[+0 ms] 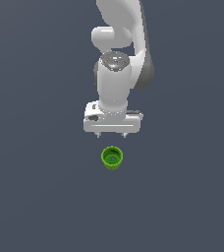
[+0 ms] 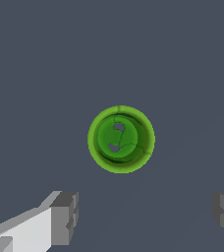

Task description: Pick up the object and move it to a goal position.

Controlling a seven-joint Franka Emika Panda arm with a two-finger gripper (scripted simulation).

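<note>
Small bright green ribbed cup (image 1: 112,158) upright on plain dark grey floor (image 1: 35,197), rim up, untouched. White Panda gripper (image 1: 113,134) near cup, offset from it toward arm base, jaws spread wide, holding nothing; likely pre-grasp, not yet centred. Wrist view: cup (image 2: 121,139) interior visible, grey fingertips (image 2: 65,216) clear of it. Exterior view only: arm posture, height above cup unclear.

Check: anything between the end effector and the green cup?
Nothing. Only bare dark surface separates the open end effector from the green cup; both views show it, the wrist view most clearly, its fingers wide apart and off the cup.
</note>
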